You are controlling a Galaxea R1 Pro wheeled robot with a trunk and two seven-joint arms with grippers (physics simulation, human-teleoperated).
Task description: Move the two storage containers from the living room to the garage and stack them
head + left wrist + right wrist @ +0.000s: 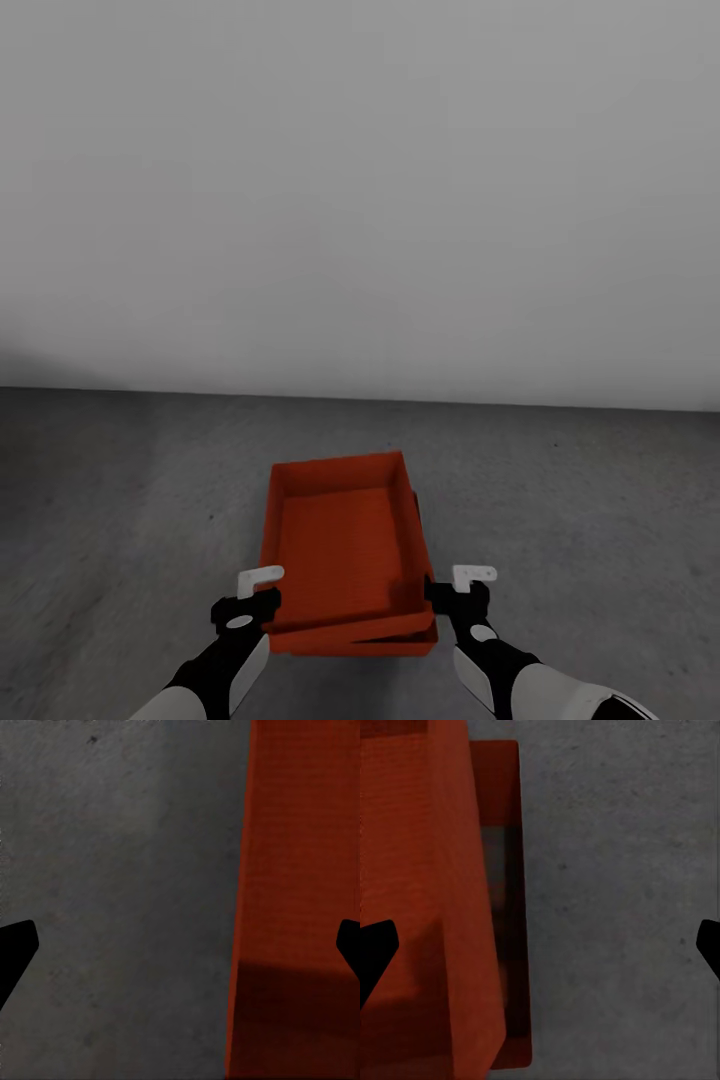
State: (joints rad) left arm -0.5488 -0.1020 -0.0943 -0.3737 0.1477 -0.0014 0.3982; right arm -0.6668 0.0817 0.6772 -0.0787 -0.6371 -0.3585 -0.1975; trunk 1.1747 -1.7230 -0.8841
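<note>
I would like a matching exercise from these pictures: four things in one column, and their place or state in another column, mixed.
Things:
1. upper orange-red lidless box
2. lower orange-red lidless box
3. left tool
4. plain pale grey wall

Places or states:
A. directly on the dark grey speckled floor
B. rises behind the boxes
C. open, beside the stack
D. rests skewed on the other box

Pairs: 1-D, 2-A, 3-C, 4-B

Two orange-red storage containers [340, 545], one skewed atop the other, on dark grey floor [120, 500].
</note>
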